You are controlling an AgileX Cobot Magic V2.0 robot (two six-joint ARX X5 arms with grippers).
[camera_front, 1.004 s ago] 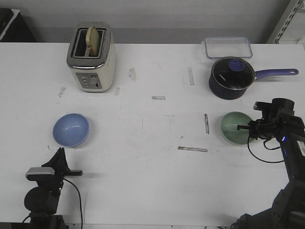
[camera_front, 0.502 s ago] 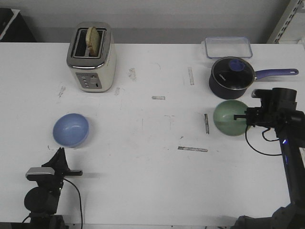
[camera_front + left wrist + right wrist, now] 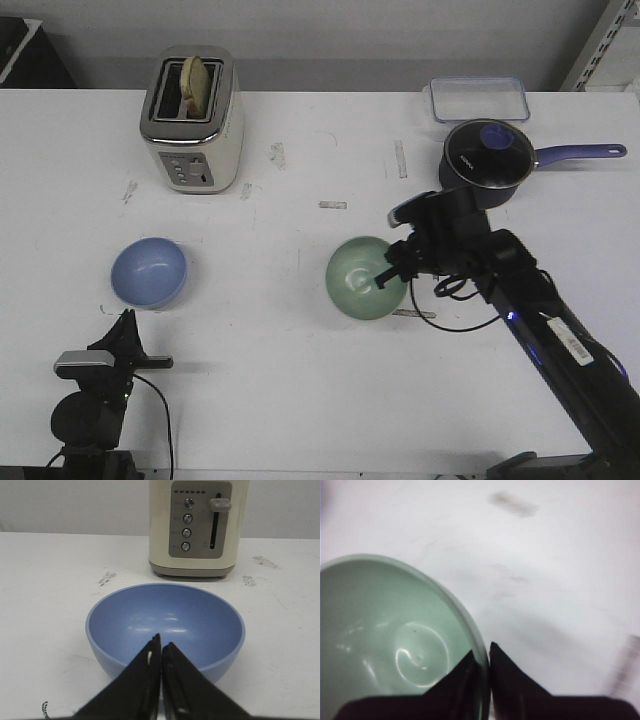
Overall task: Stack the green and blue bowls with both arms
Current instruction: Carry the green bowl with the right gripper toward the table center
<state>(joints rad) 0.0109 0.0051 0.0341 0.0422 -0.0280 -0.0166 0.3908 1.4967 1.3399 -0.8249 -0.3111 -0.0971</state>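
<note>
The pale green bowl (image 3: 362, 278) hangs over the middle of the table, tilted, in my right gripper (image 3: 385, 277). The gripper is shut on the bowl's rim, one finger inside and one outside, as the right wrist view shows (image 3: 483, 661), with the bowl (image 3: 385, 645) filling the side of that view. The light blue bowl (image 3: 148, 271) sits upright on the table at the left. My left gripper (image 3: 126, 322) is shut and empty, low near the front edge, just short of the blue bowl (image 3: 165, 617); its tips (image 3: 161, 647) point at the bowl's near wall.
A cream toaster (image 3: 192, 120) with bread stands at the back left, behind the blue bowl (image 3: 198, 527). A dark navy pot (image 3: 485, 160) with a long handle and a clear lidded box (image 3: 479, 98) stand at the back right. Tape marks dot the white table (image 3: 300, 380).
My right arm has lifted the green bowl from the right side and carried it left to the middle of the table. The left arm and the blue bowl have not moved.
</note>
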